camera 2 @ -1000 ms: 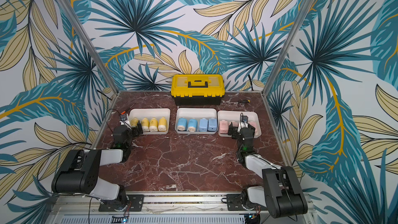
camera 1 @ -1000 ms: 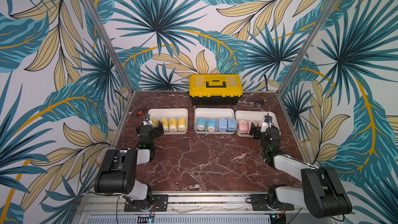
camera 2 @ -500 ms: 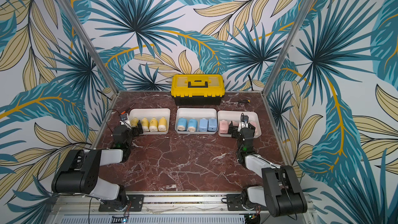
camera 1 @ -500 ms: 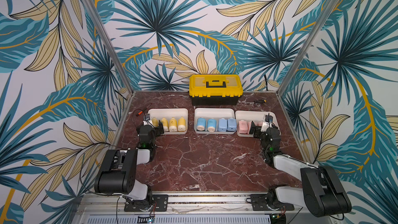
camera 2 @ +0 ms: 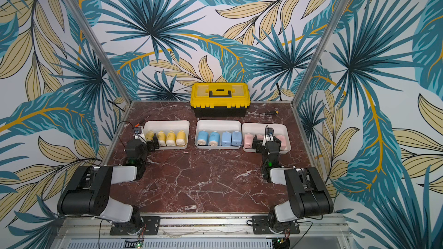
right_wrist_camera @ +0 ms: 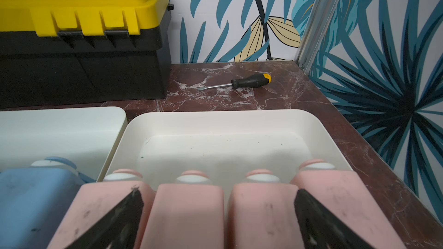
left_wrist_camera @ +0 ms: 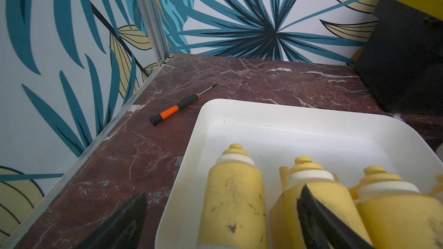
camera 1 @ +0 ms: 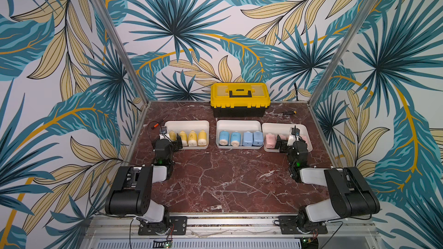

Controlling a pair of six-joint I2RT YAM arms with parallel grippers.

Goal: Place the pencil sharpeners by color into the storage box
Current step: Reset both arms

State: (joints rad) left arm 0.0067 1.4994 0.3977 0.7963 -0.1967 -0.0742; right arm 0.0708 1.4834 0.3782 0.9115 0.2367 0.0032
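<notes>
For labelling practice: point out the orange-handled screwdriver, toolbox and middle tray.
orange-handled screwdriver [left_wrist_camera: 170,112]: left wrist view, orange grip.
toolbox [camera 1: 240,100]: in a top view, lid front.
middle tray [camera 1: 238,125]: in a top view, bare floor.

Three trays [camera 1: 238,122] in a row, sharpeners [camera 1: 247,138] inside, toolbox [camera 1: 239,99] behind

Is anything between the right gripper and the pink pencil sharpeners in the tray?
Nothing visible. The right gripper hangs open directly over the four pink pencil sharpeners in their white tray, with no object between.
</notes>
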